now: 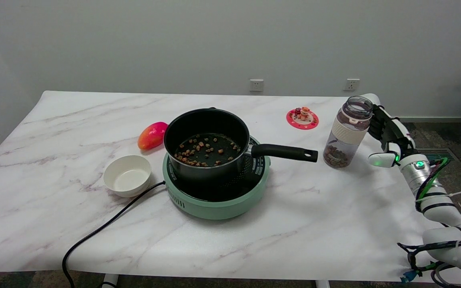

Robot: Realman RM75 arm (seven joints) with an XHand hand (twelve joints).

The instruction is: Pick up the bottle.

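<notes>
The bottle (347,134) stands upright near the table's (54,180) right edge. The right hand (386,134) is beside it. I cannot tell if the hand grips it.

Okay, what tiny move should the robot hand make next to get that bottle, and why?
Probably close the fingers around the bottle. The right robot hand sits just beside it, fingers apparently spread behind its upper body, and the bottle stands upright on the table, so it looks not yet firmly held.
</notes>
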